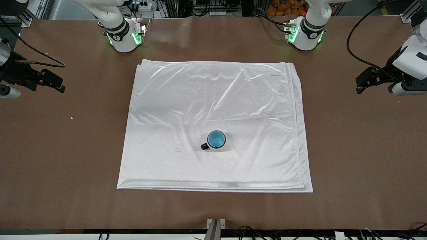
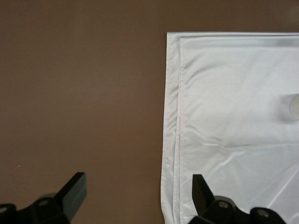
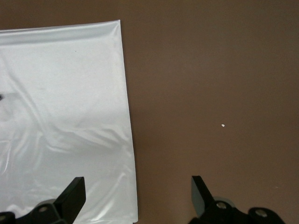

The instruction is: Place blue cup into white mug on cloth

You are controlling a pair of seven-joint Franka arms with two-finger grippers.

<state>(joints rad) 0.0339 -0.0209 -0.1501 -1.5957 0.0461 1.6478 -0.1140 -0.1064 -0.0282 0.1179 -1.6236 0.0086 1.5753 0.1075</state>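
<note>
While blue cup (image 1: 216, 138) sits inside white mug (image 1: 213, 146) on cloth (image 1: 186, 100), front view only; both wrist views show pincers wide.

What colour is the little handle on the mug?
Black. The handle on the white mug shows best in the front view.

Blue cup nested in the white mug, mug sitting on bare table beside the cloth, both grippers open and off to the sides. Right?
Not quite: the white mug, with the blue cup inside, stands on the cloth, not on bare table. The front view shows it. The rest holds.
</note>
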